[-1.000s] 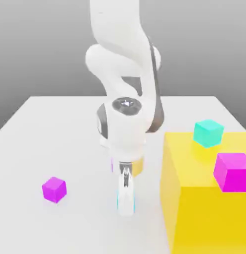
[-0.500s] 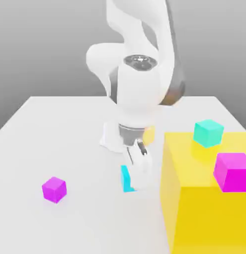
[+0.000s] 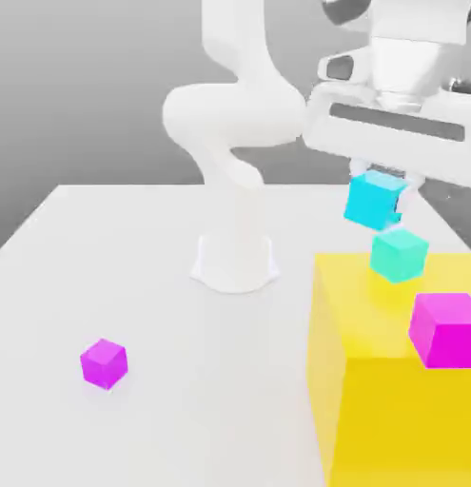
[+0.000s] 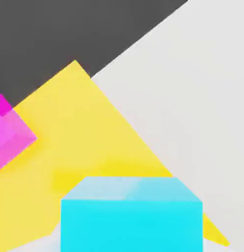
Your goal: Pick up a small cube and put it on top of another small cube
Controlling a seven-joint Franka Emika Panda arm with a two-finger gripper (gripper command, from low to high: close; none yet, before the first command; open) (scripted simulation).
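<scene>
My gripper (image 3: 380,183) is shut on the small bright cyan cube (image 3: 374,202) and holds it in the air, tilted a little. The cube hangs just above the teal cube (image 3: 399,255), slightly toward the exterior view's left of it. The teal cube rests on the far part of the top of a big yellow block (image 3: 372,380). The hand view has the cyan cube (image 4: 131,219) close up, with the yellow block (image 4: 94,133) below it.
A larger magenta cube (image 3: 446,328) (image 4: 8,133) sits on the yellow block, nearer the camera than the teal one. A small magenta cube (image 3: 104,363) lies on the white table (image 3: 134,257) at the exterior view's left. The arm's base (image 3: 235,262) stands mid-table.
The gripper has lifted the cyan cube off the table and carried it up and toward the exterior view's right, to just above the teal cube. The other cubes have not moved.
</scene>
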